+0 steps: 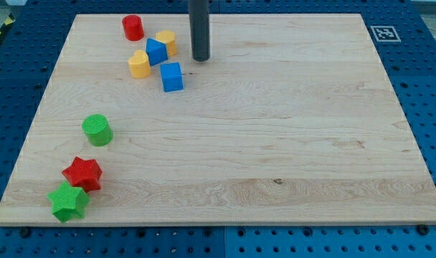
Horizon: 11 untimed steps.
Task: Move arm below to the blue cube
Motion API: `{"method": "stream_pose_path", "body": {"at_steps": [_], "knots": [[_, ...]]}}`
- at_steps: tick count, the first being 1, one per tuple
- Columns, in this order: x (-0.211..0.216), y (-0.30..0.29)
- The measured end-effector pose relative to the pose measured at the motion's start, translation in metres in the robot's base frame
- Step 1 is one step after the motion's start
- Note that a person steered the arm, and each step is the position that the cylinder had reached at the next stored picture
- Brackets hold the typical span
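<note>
The blue cube sits on the wooden board near the view's top left. My tip is a dark rod end, up and to the right of the cube, a short gap away and not touching it. A second blue block lies just up-left of the cube, wedged between two yellow blocks.
A red cylinder stands at the view's top left. A green cylinder sits at mid left. A red star and a green star lie at the bottom left corner. A fiducial tag marks the top right corner.
</note>
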State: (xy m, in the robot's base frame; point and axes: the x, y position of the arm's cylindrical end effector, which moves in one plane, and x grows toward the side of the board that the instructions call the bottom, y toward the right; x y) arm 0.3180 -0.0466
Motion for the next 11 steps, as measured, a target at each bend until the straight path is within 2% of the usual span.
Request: {"method": "stream_pose_path", "body": {"at_steps": [1, 3, 7, 9, 11], "knots": [[0.006, -0.013], [0.036, -0.006], [0.067, 0.002], [0.106, 0.002], [0.123, -0.020]]}}
